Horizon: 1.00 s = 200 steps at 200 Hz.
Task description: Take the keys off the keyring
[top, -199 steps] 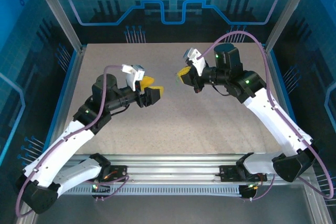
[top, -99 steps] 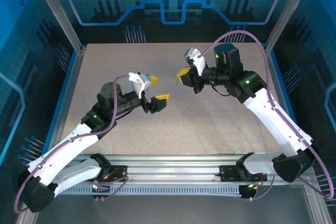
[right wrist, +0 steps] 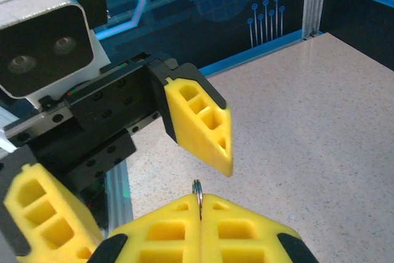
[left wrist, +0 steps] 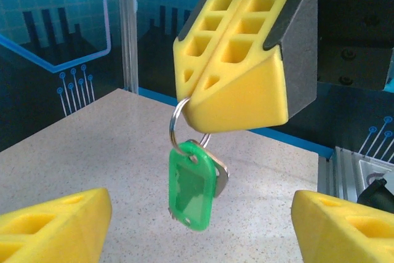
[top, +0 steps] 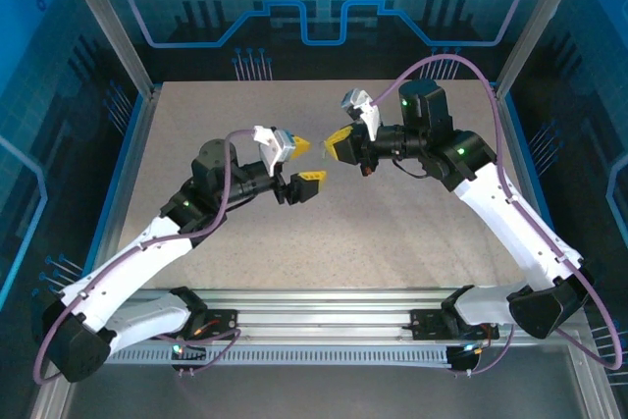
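Note:
In the left wrist view the keyring (left wrist: 177,122) is pinched in my right gripper (left wrist: 191,93), whose yellow fingers are shut on its upper arc. From the ring hangs a bright green plastic tag with a grey metal key (left wrist: 220,175) behind it, above the table. My left gripper (left wrist: 202,200) is open, one fingertip on each side of the hanging key and not touching it. From the right wrist, my right gripper (right wrist: 200,200) holds the thin ring (right wrist: 197,188) edge-on. In the top view the left gripper (top: 306,162) faces the right gripper (top: 340,142) mid-table.
Both grippers hover over the speckled beige tabletop (top: 392,233). Aluminium frame posts (top: 108,22) and blue panels wall in the sides and back. A metal rail (top: 324,301) runs along the near edge. One finger of the left gripper (right wrist: 200,124) hangs close in front of the right wrist camera.
The left arm has swung right and forward, bringing its open gripper up to the right gripper and around the hanging key. The right arm has hardly moved.

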### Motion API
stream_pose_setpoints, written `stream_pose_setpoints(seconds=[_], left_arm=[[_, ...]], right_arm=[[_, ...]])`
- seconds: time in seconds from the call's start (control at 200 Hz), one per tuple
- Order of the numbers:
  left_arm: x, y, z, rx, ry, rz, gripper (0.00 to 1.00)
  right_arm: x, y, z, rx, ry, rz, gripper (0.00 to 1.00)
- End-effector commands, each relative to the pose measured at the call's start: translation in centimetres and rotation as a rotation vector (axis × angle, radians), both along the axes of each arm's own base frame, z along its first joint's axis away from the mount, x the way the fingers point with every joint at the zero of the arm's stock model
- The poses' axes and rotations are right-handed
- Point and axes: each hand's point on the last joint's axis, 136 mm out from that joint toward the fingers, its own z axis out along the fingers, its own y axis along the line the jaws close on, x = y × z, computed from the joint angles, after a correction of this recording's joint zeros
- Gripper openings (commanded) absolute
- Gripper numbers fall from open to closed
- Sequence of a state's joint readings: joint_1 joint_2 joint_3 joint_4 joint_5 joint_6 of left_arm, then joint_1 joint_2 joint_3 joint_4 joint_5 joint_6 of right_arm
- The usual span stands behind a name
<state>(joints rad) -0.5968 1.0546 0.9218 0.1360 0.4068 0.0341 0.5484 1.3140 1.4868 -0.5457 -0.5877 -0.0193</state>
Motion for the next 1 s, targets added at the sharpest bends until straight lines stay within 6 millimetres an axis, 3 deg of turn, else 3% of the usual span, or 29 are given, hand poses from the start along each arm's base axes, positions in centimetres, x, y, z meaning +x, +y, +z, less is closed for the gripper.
stream_pose_setpoints(seconds=[0.0,0.275,0.445,0.841,0.996], left_arm=[[-0.7,-0.8,1.5,-0.007,-0.04,-0.066,0.75],[-0.7,-1.7,2.2,-0.013,-0.037,-0.12,0.56],[-1.2,-1.9,2.3,-0.017,-0.036,-0.15,0.31],[-1.8,-1.2,1.8,0.001,-0.04,-0.137,0.19],[-1.9,-1.1,1.8,0.006,-0.042,-0.132,0.08]], right_arm=[[-0.7,0.0,2.3,0.063,-0.018,0.035,0.0],[-1.1,0.1,2.5,0.077,-0.013,0.051,0.0],[-1.2,0.1,2.4,0.079,-0.013,0.052,0.0],[-1.3,-0.2,2.8,0.096,-0.013,0.05,0.01],[-1.4,-0.3,2.8,0.102,-0.011,0.052,0.01]])
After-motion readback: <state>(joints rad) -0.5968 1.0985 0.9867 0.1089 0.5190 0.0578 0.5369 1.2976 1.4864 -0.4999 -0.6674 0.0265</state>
